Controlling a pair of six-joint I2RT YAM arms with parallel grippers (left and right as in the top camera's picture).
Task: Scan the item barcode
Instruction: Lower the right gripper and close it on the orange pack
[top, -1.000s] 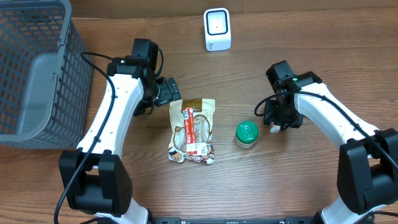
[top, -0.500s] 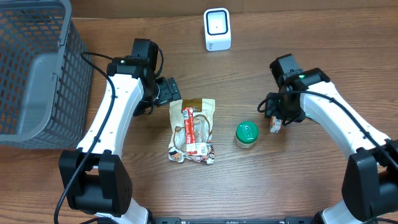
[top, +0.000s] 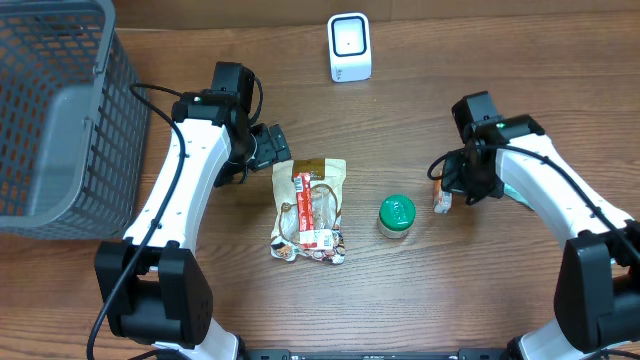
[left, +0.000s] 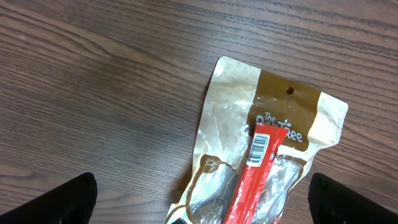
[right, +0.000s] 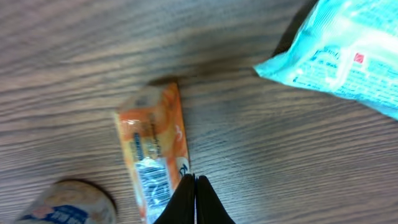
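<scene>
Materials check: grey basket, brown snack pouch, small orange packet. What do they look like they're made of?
Grey basket: likely moulded plastic with a matte finish, going by the uniform open lattice walls and thick rim.
Brown pouch: matte, paper-look laminate with a glossy clear window that shows creases and glare.
Orange packet: probably thin plastic film with a slight sheen, though the view is blurred.

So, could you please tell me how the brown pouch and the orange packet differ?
The brown pouch is far larger than the orange packet. A red stick lies on the pouch; the packet has nothing on it. The pouch lies under the open left gripper, the packet beside the shut right gripper. Both lie flat on the wooden table.
</scene>
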